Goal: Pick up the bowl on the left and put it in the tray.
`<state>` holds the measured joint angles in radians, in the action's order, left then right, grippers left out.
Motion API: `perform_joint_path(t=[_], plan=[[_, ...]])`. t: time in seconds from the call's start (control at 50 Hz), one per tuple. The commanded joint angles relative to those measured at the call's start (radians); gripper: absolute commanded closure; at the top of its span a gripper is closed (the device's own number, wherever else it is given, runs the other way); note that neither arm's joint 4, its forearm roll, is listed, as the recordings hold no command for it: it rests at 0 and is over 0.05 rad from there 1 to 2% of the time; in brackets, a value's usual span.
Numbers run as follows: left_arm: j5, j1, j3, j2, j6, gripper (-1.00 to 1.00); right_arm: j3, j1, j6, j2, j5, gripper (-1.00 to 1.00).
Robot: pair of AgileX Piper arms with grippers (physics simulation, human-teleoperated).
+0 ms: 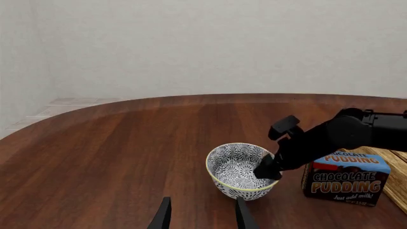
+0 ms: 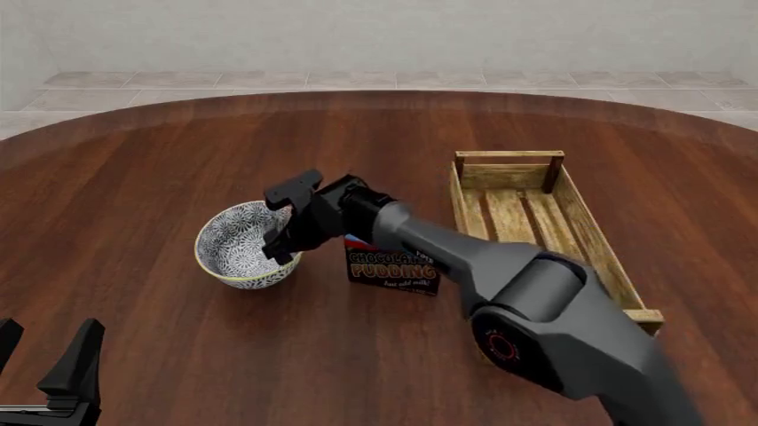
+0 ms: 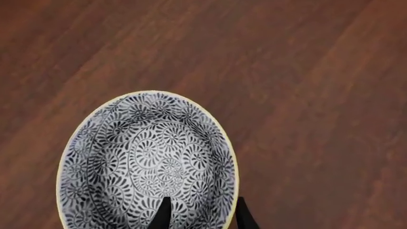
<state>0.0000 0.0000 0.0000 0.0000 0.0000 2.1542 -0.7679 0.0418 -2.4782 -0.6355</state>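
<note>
Two fingers of the right gripper [image 3: 199, 213] straddle the near wall of the bowl [image 2: 243, 246], one finger inside and one outside the cream rim. The jaws look set around this wall, but I cannot tell if they already press it or stand a little apart. This grip on the rim probably serves to lift the bowl. The bowl is tipped toward the front, just beside the chocolate pudding box [image 2: 393, 268]. The tray [image 2: 533, 222] lies beyond the box, to the right. The left gripper [image 2: 48, 359] waits near the front edge, jaws spread, holding nothing.
</note>
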Motion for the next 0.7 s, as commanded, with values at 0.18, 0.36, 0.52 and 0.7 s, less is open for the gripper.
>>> perform_joint_path(t=[0.18, 0.36, 0.52, 0.7], plan=[[0.0, 0.0, 0.0, 0.0, 0.0, -1.0, 0.068, 0.0, 0.015, -0.076, -0.028, -1.0], [0.0, 0.0, 0.0, 0.0, 0.0, -1.0, 0.048, -0.014, 0.037, -0.07, -0.016, 1.0], [0.0, 0.0, 0.0, 0.0, 0.0, -1.0, -0.002, -0.025, 0.039, -0.034, 0.01, 1.0], [0.0, 0.0, 0.0, 0.0, 0.0, -1.0, -0.122, -0.028, 0.012, 0.06, 0.07, 1.0]])
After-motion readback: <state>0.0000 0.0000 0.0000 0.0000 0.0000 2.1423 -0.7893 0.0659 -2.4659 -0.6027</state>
